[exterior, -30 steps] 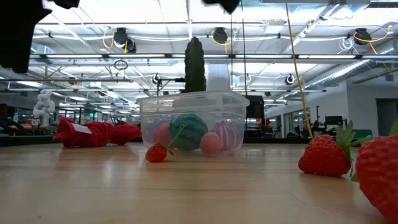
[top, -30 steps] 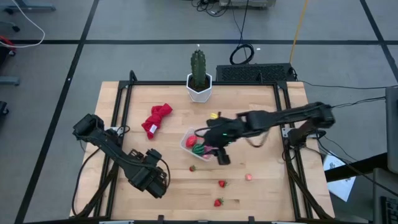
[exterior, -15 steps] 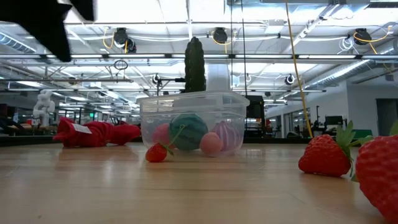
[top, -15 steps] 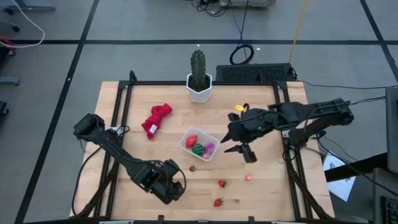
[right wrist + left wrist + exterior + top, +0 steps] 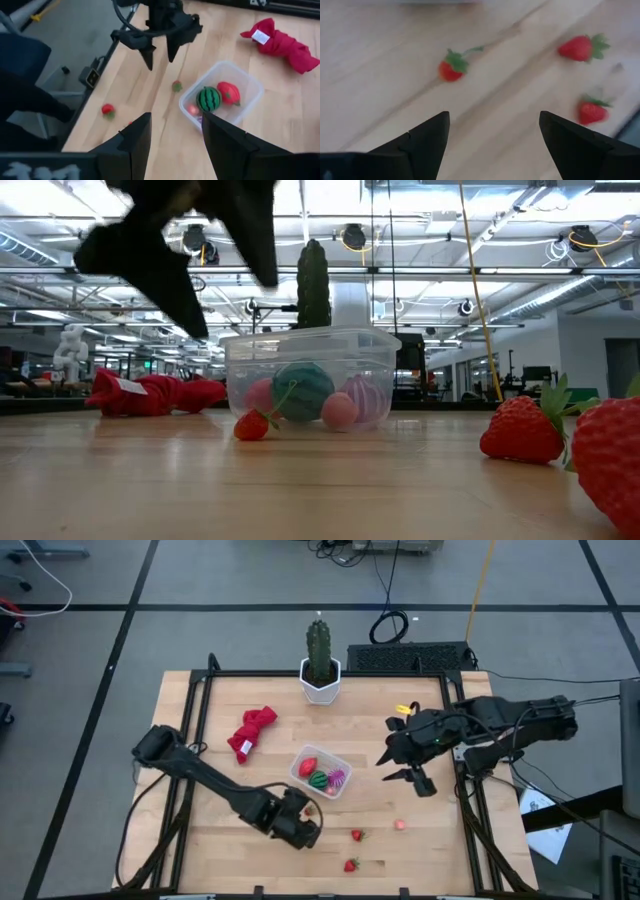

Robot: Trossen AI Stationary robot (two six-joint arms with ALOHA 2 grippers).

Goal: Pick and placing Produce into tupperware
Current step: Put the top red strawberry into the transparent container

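Observation:
The clear tupperware (image 5: 322, 772) stands mid-table and holds a green striped ball (image 5: 208, 98), a red oval (image 5: 229, 92) and a purple ball (image 5: 338, 778). A small strawberry (image 5: 451, 70) lies on the wood just near of the tub. Two more strawberries (image 5: 357, 834) (image 5: 350, 864) and a pink bit (image 5: 400, 824) lie toward the near edge. My left gripper (image 5: 303, 824) hangs open above the table, just short of the first strawberry, fingers pointing down. My right gripper (image 5: 405, 775) is open and empty, in the air to the right of the tub.
A red cloth (image 5: 252, 730) lies left of the tub. A green cactus in a white pot (image 5: 320, 668) stands at the far edge. Bare wood shows between the tub and the right gripper. In the low view two strawberries (image 5: 520, 430) sit close to the camera.
My left gripper has swept from the near-left part of the table toward the right, ending beside the strawberry near the tub. My right gripper has drawn back from over the tub toward the table's right edge. The produce and the tub have kept still.

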